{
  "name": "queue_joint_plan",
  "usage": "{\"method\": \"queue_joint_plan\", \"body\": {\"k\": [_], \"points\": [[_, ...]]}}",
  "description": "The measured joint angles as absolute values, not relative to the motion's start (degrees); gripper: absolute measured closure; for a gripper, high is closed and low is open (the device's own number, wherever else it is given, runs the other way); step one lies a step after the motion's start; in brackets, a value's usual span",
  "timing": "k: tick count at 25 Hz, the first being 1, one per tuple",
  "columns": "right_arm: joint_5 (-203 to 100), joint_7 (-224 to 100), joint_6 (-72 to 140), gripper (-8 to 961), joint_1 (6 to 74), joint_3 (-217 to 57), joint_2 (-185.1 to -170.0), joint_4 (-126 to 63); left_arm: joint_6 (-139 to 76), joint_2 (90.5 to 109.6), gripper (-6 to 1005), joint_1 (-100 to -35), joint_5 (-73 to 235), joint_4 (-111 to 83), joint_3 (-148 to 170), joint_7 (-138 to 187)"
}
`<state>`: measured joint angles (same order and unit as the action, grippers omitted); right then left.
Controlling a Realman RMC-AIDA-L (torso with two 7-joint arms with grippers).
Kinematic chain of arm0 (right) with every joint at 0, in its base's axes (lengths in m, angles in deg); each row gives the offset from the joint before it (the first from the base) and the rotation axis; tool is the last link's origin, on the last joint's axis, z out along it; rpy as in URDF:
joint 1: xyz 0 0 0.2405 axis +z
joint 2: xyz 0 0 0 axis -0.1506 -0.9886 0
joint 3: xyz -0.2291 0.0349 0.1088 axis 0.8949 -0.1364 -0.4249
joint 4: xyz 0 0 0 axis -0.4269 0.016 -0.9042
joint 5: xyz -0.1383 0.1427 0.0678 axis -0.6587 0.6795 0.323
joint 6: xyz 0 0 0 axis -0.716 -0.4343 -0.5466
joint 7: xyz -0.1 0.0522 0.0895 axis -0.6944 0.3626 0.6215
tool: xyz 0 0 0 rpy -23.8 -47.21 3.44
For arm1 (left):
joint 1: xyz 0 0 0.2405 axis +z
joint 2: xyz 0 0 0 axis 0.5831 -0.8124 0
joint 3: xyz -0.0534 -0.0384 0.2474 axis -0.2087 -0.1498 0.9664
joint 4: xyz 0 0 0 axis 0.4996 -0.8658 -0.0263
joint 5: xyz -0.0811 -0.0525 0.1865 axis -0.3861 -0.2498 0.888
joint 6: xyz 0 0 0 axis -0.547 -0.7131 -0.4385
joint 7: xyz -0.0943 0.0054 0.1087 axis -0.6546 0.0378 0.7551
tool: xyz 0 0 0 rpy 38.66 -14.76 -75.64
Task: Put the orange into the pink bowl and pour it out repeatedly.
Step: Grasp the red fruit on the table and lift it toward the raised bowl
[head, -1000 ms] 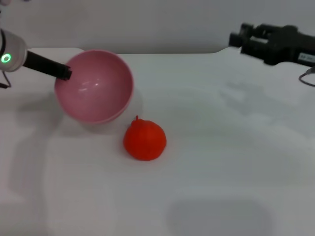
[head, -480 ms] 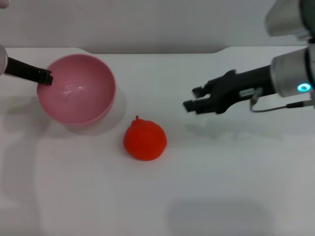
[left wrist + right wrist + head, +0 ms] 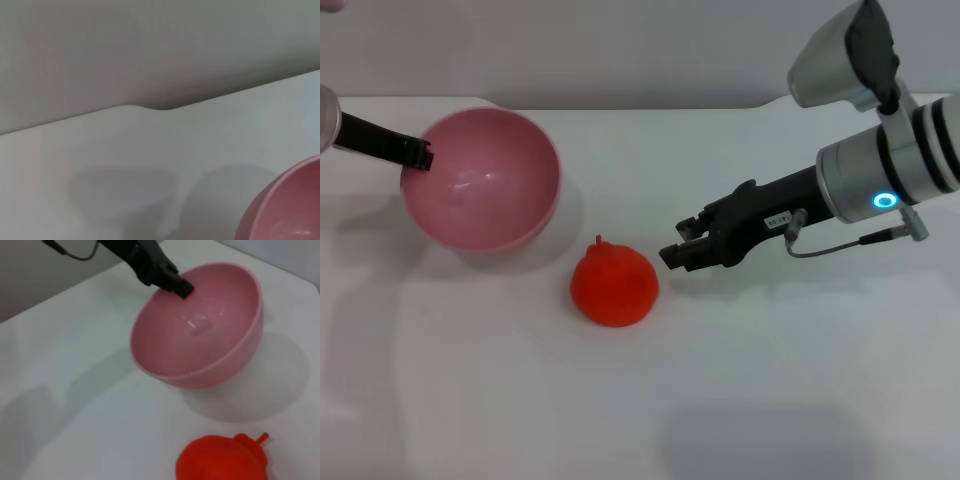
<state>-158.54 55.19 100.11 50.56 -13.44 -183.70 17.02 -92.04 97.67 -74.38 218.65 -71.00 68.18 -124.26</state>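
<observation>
Pink bowl (image 3: pixel 485 185) in left pincer (image 3: pixel 418 155), orange (image 3: pixel 614 284) beside right pincer (image 3: pixel 678 254)

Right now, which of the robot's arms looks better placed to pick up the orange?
The right one, probably. The right gripper hangs just beside the orange on the table, with nothing between them. The left gripper is busy at the rim of the pink bowl, farther from the fruit.

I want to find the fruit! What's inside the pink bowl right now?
Nothing lies in the pink bowl; only the left gripper grips its rim. The orange sits outside on the table, with the right gripper beside it. The table under the bowl is hidden.
</observation>
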Motion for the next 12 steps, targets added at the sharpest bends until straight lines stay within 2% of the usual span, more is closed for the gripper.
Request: {"method": "queue_joint_plan", "body": {"k": [12], "points": [[-154.89,53.17,89.51,485,54.76,-9.18,-183.95,5.83,-92.88,97.96,965,-75.52,218.66,-71.39,68.71,-123.88]]}}
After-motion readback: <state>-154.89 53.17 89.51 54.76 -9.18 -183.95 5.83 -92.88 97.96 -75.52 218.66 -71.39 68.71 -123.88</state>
